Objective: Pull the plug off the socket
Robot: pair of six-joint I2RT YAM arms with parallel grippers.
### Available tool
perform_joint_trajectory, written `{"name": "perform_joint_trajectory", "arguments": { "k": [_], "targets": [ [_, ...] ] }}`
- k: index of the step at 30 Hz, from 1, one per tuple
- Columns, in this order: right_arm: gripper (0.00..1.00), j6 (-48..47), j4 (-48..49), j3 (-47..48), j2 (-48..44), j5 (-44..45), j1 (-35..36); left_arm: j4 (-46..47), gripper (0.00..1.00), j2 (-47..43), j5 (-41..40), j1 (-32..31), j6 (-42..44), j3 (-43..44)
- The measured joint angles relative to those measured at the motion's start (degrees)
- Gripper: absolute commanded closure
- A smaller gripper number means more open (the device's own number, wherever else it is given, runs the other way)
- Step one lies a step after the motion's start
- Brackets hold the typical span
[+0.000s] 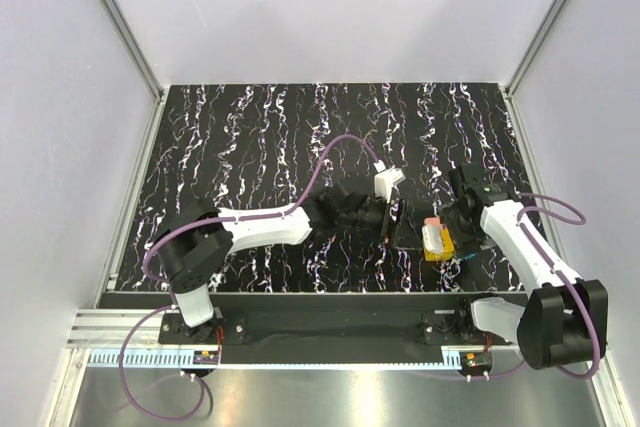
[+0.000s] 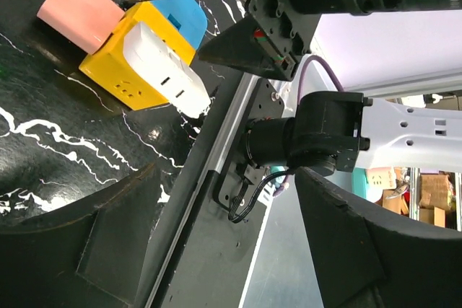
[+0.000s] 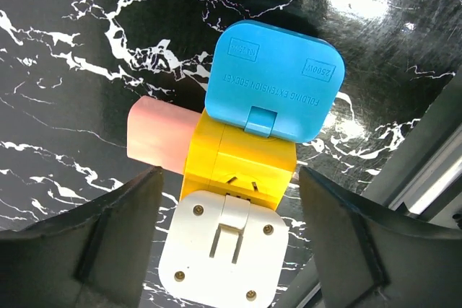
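Observation:
The socket is a yellow cube [image 3: 242, 160] with a blue block [image 3: 274, 81], a white block [image 3: 224, 254] and a pink block [image 3: 159, 138] attached to its sides. It lies on the black marbled table near the front edge [image 1: 436, 240]. My right gripper [image 3: 229, 178] is open, with its fingers on either side of the cube and the white block, not touching them. My left gripper [image 2: 227, 178] is open and empty, just left of the socket in the top view [image 1: 395, 225]. The socket sits at the upper left of the left wrist view [image 2: 137, 59].
The table's front metal rail [image 1: 330, 307] runs just below the socket. The right arm's base [image 2: 404, 131] and its gripper body [image 2: 289, 5] fill the left wrist view. White walls enclose the table on three sides.

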Motion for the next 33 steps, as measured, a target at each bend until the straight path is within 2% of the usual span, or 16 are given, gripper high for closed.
{"name": "perform_joint_trajectory", "arguments": {
  "k": [1,4,6,8,10,13,14,16,18,21,28,33],
  "targets": [
    [0.04,-0.42,0.00,0.00,-0.20,0.02,0.00,-0.13,0.20,0.00,0.02,0.00,0.00,-0.02],
    [0.01,-3.63,-0.15,0.17,-0.76,0.81,0.00,-1.01,0.21,0.00,0.02,-0.04,-0.20,-0.02],
    [0.01,-7.61,-0.79,1.53,-1.70,2.80,0.00,-1.31,0.25,0.00,0.07,-0.22,-0.72,-0.02],
    [0.06,-12.83,-0.48,3.72,-3.45,5.31,0.00,-1.55,0.26,0.11,0.11,-0.31,-1.20,0.07],
    [0.12,-17.94,0.59,4.81,-6.01,7.56,0.00,-2.10,0.27,0.94,0.17,-0.59,-1.53,1.22],
    [0.33,-24.79,1.36,4.68,-10.75,10.29,-0.13,-2.45,0.30,3.80,0.42,-1.05,-1.90,4.59],
    [0.44,-25.81,1.51,4.48,-11.87,10.64,-0.13,-2.62,0.31,4.85,0.61,-1.11,-2.12,5.57],
    [0.55,-28.15,2.25,3.54,-14.47,10.56,-0.35,-2.89,0.33,7.15,1.09,-1.29,-2.60,7.76],
    [0.62,-29.22,3.02,2.58,-15.43,10.03,-0.50,-3.34,0.35,9.11,1.44,-1.33,-3.08,9.53],
    [0.79,-30.01,3.52,1.05,-14.49,8.07,-0.85,-4.68,0.37,11.50,1.55,-1.33,-3.85,11.69],
    [1.00,-29.97,4.17,-2.36,-13.29,4.20,-1.07,-8.37,0.39,12.63,1.07,-1.33,-3.91,13.31],
    [1.00,-29.22,6.03,-3.30,-12.59,0.15,-1.16,-9.25,0.39,14.19,0.98,-1.33,-3.93,15.67]
  ]
}}
